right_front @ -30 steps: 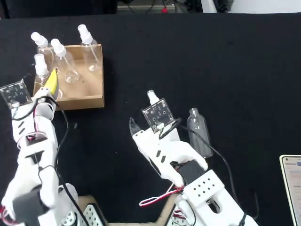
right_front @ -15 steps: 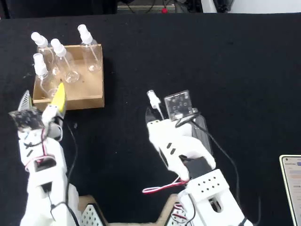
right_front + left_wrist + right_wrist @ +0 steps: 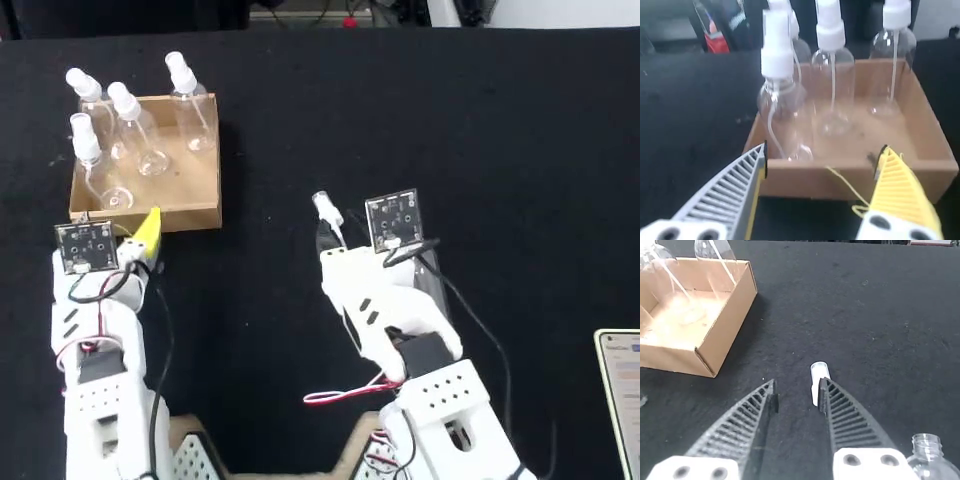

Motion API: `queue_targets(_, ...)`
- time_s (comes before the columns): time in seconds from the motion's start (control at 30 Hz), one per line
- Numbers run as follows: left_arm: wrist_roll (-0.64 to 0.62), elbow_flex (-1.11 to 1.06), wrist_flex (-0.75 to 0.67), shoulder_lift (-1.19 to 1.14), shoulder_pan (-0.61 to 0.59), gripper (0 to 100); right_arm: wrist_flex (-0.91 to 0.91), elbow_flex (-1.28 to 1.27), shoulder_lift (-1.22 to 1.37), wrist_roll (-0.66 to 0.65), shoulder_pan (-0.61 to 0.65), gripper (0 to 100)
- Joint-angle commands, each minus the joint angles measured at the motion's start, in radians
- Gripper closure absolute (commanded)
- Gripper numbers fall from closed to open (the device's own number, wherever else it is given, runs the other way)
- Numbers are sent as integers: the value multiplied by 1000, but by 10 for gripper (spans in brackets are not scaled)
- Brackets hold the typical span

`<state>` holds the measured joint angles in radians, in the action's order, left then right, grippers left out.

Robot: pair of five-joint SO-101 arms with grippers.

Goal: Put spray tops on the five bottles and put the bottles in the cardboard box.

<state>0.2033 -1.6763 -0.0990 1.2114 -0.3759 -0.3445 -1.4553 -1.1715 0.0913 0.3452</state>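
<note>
Several clear bottles point(image 3: 130, 125) with white spray tops stand upright in the cardboard box point(image 3: 150, 216) at the table's far left. My left gripper point(image 3: 120, 238) hangs open and empty just in front of the box; in the left wrist view the left gripper point(image 3: 823, 148) faces the box wall point(image 3: 840, 175) and the bottles point(image 3: 785, 100). A loose white spray top point(image 3: 325, 208) lies on the black table. My right gripper point(image 3: 797, 385) is open right behind the spray top point(image 3: 817, 375), which lies by one fingertip. An uncapped bottle point(image 3: 926, 444) lies beside the right arm.
The table is black cloth. A phone or tablet point(image 3: 620, 390) lies at the right edge. The box's corner point(image 3: 725, 315) stands a short way from the spray top, with bare cloth between them.
My left gripper has drawn back out of the box, leaving a capped bottle standing there. My right gripper has swung right and now points at the loose spray top.
</note>
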Motion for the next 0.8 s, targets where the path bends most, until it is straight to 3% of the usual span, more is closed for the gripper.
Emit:
queue_targets(0.0,8,-5,304,201,5,665,37,7,-18,3,-23,861)
queue_targets(0.17,8,94,756,531,35,665,37,7,-18,3,-23,861)
queue_targets(0.27,20,171,942,632,171,665,37,7,-18,3,-21,861)
queue_targets(0.5,35,355,945,347,410,665,35,7,-18,3,-25,862)
queue_targets(0.77,34,541,827,-118,641,665,35,7,-18,3,-26,862)
